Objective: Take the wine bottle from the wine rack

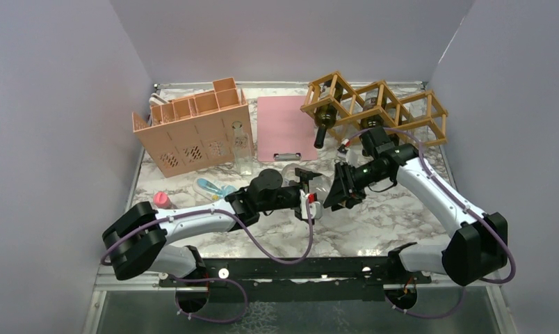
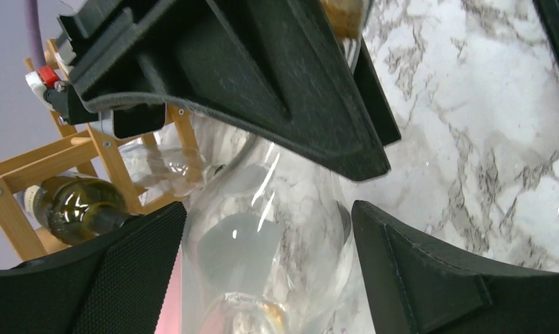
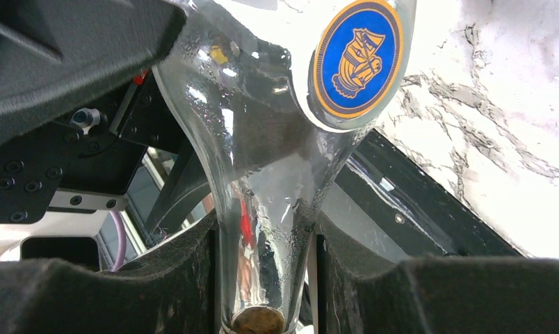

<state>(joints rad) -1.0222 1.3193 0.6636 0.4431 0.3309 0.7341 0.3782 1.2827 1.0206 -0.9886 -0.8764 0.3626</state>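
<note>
The wine rack [image 1: 374, 108] of golden-brown sticks stands at the back right and also shows in the left wrist view [image 2: 26, 174]. A dark green bottle [image 1: 323, 120] lies in its left cell. A clear glass wine bottle [image 3: 263, 174] with a round blue label and a cork is off the rack, held above the table's middle. My right gripper [image 3: 266, 278] is shut on its neck. My left gripper [image 2: 268, 236] spans its wide body [image 2: 263, 229], fingers still open on both sides. In the top view the two grippers, left [image 1: 311, 191] and right [image 1: 336, 188], meet.
A salmon-pink perforated box [image 1: 193, 132] stands at the back left with a clear upright bottle [image 1: 242, 149] before it. A pink clipboard [image 1: 285, 129] lies at the back middle. A light-blue item [image 1: 211, 188] and a small pink item [image 1: 162, 200] lie by the left arm.
</note>
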